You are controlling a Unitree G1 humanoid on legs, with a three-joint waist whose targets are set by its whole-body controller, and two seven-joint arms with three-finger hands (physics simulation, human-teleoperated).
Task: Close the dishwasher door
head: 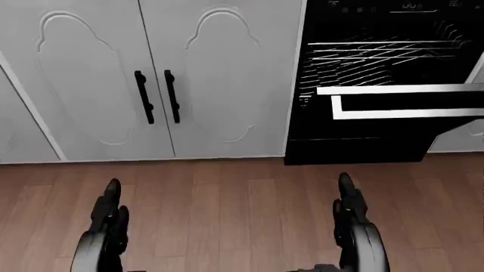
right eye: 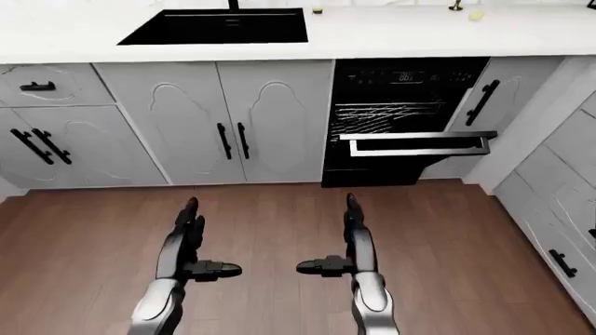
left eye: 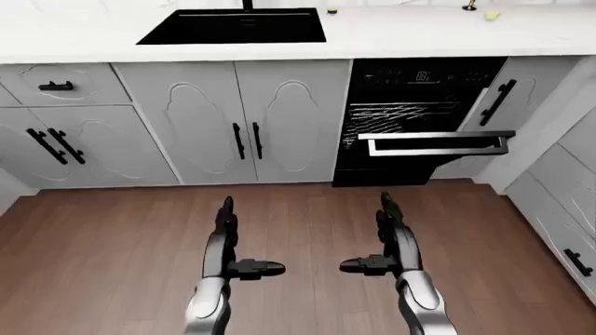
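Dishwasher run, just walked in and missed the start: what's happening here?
A humanoid robot stands on the wood floor, facing the dishwasher under the white counter, right of the sink. The dishwasher door hangs partly open, its rack showing inside. The left hand and right hand are held out low, fingers open and empty, well short of the door. Nothing is being touched yet.

Dishwasher (left eye: 414,105): black built-in unit set under the white countertop's edge, toward the upper right of the left-eye view, with a control strip and small lit display along its top edge. Dishwasher door (left eye: 433,143): black panel with a pale bar handle, hinged at the bottom, partly open and tilted outward, leaving white wire racks (head: 378,54) visible in the gap above it.
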